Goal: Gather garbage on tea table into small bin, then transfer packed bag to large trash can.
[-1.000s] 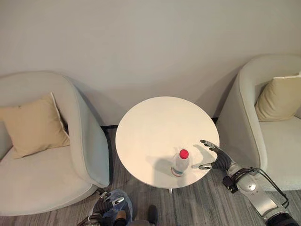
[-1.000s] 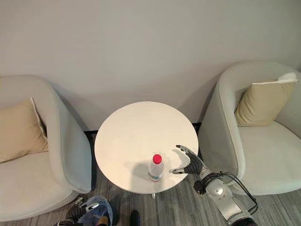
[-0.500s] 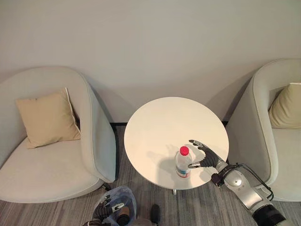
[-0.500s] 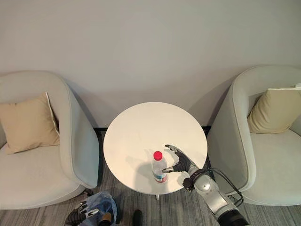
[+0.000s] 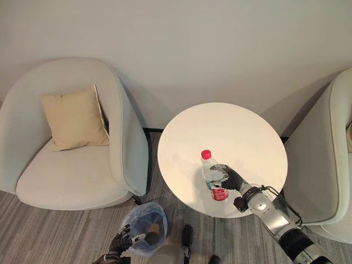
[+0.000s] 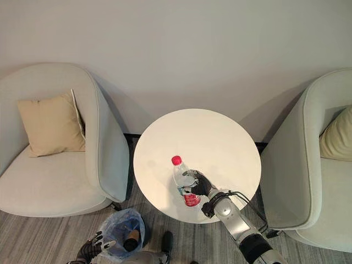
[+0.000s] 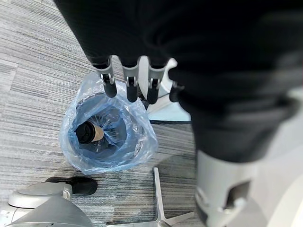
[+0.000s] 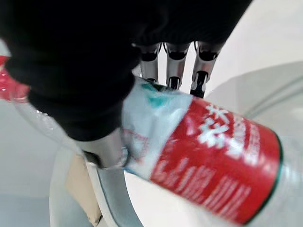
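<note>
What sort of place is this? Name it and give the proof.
Probably a lounge or waiting corner: two pale armchairs with tan cushions flank a small round white tea table against a plain wall, on grey wood-look flooring.

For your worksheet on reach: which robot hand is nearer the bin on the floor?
Left. The left robot hand hangs beside the bin; the right robot hand grips the bottle on the table.
</note>
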### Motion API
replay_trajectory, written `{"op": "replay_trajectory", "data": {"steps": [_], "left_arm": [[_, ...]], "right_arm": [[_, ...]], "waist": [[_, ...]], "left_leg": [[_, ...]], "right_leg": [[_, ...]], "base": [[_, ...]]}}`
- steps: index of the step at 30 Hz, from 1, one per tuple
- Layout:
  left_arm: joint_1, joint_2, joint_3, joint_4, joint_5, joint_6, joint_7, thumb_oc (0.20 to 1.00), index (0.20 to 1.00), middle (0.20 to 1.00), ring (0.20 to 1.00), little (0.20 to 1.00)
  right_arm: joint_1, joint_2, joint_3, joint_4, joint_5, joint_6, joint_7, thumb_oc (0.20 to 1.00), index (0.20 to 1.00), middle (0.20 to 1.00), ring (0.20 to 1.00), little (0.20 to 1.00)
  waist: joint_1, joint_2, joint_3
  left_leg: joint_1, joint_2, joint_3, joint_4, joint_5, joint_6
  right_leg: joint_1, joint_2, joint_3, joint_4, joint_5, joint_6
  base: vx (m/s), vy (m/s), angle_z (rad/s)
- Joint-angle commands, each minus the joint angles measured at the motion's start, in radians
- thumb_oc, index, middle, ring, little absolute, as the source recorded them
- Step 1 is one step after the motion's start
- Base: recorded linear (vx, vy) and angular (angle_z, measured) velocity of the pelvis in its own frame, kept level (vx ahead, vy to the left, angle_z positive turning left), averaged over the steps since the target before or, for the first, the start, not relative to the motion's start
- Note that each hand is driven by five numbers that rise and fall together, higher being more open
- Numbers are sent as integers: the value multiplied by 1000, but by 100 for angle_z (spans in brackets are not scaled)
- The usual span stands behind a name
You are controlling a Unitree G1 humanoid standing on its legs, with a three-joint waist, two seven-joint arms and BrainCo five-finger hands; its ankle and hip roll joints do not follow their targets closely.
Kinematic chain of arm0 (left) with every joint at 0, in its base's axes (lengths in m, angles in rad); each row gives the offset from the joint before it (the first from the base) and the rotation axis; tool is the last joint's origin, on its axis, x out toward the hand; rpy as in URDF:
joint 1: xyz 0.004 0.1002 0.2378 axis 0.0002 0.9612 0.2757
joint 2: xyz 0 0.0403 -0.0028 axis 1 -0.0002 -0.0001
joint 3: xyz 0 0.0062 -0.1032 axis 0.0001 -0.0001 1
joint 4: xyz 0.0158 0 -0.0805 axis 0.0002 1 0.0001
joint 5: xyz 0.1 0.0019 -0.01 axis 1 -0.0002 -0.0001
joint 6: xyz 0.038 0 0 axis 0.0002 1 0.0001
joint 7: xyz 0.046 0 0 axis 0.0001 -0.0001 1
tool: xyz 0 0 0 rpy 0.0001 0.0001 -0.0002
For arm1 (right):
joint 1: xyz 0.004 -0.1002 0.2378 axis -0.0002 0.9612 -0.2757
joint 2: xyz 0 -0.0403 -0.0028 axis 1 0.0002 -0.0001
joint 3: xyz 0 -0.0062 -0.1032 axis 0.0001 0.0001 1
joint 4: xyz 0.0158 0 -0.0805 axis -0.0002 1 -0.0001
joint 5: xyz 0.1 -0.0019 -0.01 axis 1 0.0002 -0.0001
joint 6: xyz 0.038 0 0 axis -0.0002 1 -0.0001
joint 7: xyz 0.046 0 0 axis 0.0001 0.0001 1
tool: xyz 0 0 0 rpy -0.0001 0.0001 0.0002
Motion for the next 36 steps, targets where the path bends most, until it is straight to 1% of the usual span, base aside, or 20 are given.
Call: {"op": "replay_trajectory", "data": {"steps": [1, 5, 6, 8, 11, 16, 17, 20, 21, 22, 23, 24, 25, 26, 27, 28, 29, 30, 36], "left_arm": [[-45, 15, -15, 17, 21, -23, 4, 1000, 1000, 1000, 1000, 1000], [-46, 13, -3, 20, 13, -22, 3, 1000, 1000, 1000, 1000, 1000], [-50, 15, 1, 22, 11, -22, 6, 1000, 1000, 1000, 1000, 1000], [-51, 16, 5, 22, 9, -22, 6, 1000, 1000, 1000, 1000, 1000], [-52, 17, 16, 25, 9, -17, 10, 1000, 1000, 1000, 1000, 1000], [-49, 4, 9, 27, -5, -13, 9, 1000, 1000, 1000, 1000, 1000], [-49, 4, 9, 27, -5, -13, 9, 1000, 1000, 1000, 1000, 1000], [-61, -4, -11, 14, -11, -15, 3, 1000, 1000, 1000, 1000, 1000], [-79, -13, -31, 15, -14, -15, 2, 1000, 1000, 1000, 1000, 1000], [-80, -13, -31, 15, -14, -15, 2, 1000, 1000, 1000, 1000, 1000], [-90, -19, -39, 14, -15, -15, 3, 1000, 1000, 1000, 1000, 1000], [-92, -19, -49, -15, -9, -14, -3, 1000, 1000, 1000, 1000, 1000], [-97, -18, -51, -19, -3, -13, -2, 1000, 1000, 1000, 1000, 1000], [-100, -17, -51, -23, 2, -12, -3, 1000, 1000, 1000, 1000, 1000], [-106, -16, -51, -25, 8, -11, -5, 1000, 1000, 1000, 1000, 1000], [-111, -16, -53, -24, 14, -9, -6, 1000, 1000, 1000, 1000, 1000], [-115, -19, -56, -21, 24, -9, -2, 1000, 1000, 1000, 1000, 1000], [-117, -14, -55, -22, 41, -6, 2, 1000, 1000, 1000, 1000, 1000], [-100, -3, -32, -11, 62, 3, 0, 1000, 1000, 1000, 1000, 1000]], "right_arm": [[-30, -15, -37, -109, 53, -49, -29, 200, 200, 200, 200, 200], [-17, -16, -67, -159, 74, -56, -26, 200, 200, 200, 200, 200], [-9, -16, -76, -180, 79, -59, -21, 200, 200, 200, 200, 200], [-8, -18, -79, -191, 78, -61, -19, 200, 200, 200, 200, 200], [-6, -21, -84, -221, 81, -67, -18, 200, 200, 200, 200, 200], [4, -29, -97, -248, 82, -73, -25, 200, 200, 200, 200, 200], [4, -29, -97, -248, 82, -73, -25, 200, 200, 200, 200, 200], [24, -42, -125, -260, 87, -78, -39, 200, 200, 200, 200, 200], [23, -46, -140, -252, 91, -81, -60, 200, 200, 200, 200, 200], [22, -47, -140, -251, 91, -81, -60, 200, 200, 200, 200, 200], [20, -46, -145, -245, 91, -81, -72, 200, 200, 200, 200, 200], [14, -45, -152, -232, 83, -76, -86, 200, 200, 200, 200, 200], [14, -47, -159, -235, 79, -77, -96, 200, 200, 200, 200, 200], [18, -48, -170, -239, 75, -75, -101, 200, 200, 200, 200, 200], [20, -51, -180, -240, 66, -75, -107, 200, 200, 200, 200, 200], [24, -53, -188, -240, 57, -72, -112, 200, 200, 200, 200, 200], [27, -49, -194, -240, 55, -68, -111, 200, 200, 200, 200, 200], [21, -47, -196, -236, 51, -60, -110, 200, 200, 200, 200, 200], [36, -28, -200, -237, 54, -46, -97, 200, 200, 200, 200, 200]], "waist": [[23, -5, -19], [21, -2, -29], [17, -1, -34], [16, -2, -38], [17, -5, -54], [24, 4, -55], [24, 4, -55], [27, 9, -43], [23, 11, -30], [20, 11, -31], [12, 7, -26], [-4, 2, -24], [-14, -1, -28], [-30, 1, -36], [-45, 4, -47], [-54, 10, -57], [-63, 15, -68], [-67, 21, -79], [-50, 3, -75]], "left_leg": [[117, 73, 35, 46, -179, -74], [120, 65, 33, 45, -183, -60], [121, 64, 35, 46, -183, -60], [122, 65, 36, 46, -182, -61], [125, 71, 34, 49, -176, -71], [100, 80, 10, 63, -149, -94], [100, 80, 10, 63, -149, -94], [48, 75, -6, 90, -126, -120], [9, 75, 22, 127, -119, -130], [4, 74, 19, 132, -121, -130], [-4, 87, 69, 152, -126, -129], [15, 118, 167, 183, -156, -123], [30, 131, 211, 189, -170, -122], [65, 154, 251, 192, -201, -133], [95, 174, 300, 180, -209, -136], [121, 186, 323, 157, -209, -141], [133, 187, 328, 139, -206, -139], [143, 176, 320, 115, -209, -135], [156, 145, 313, 108, -230, -103]], "right_leg": [[-101, -100, 31, 31, -15, 108], [-125, -117, 47, 85, -20, 116], [-130, -118, 60, 94, -23, 116], [-128, -115, 66, 90, -24, 114], [-105, -100, 74, 54, -30, 102], [-86, -83, 52, 21, -37, 85], [-86, -83, 52, 21, -37, 85], [-85, -86, 5, -7, -32, 79], [-84, -99, -33, -21, -21, 79], [-85, -99, -36, -21, -21, 79], [-87, -111, -59, -21, -13, 81], [-93, -128, -88, -25, -2, 85], [-95, -135, -109, -25, 3, 86], [-87, -135, -120, -26, -10, 90], [-94, -142, -145, -23, -10, 91], [-96, -144, -162, -21, -9, 91], [-95, -142, -172, -22, -5, 96], [-90, -148, -177, -14, 3, 102], [-74, -188, -184, 8, 23, 123]], "base": [[-11, 71, -6], [-14, 51, -7], [-9, 13, -9], [-7, -38, -1], [-14, -103, 5], [-42, -111, 7], [-64, -79, 24], [-149, -97, 25], [-167, -59, 48], [-196, -35, 145], [-167, -3, 157], [-208, -1, 139], [-96, 10, 55], [-37, 51, 68], [2, 88, 95], [-14, 127, 118], [80, 195, 124], [103, 193, 97], [72, 179, 29]]}}
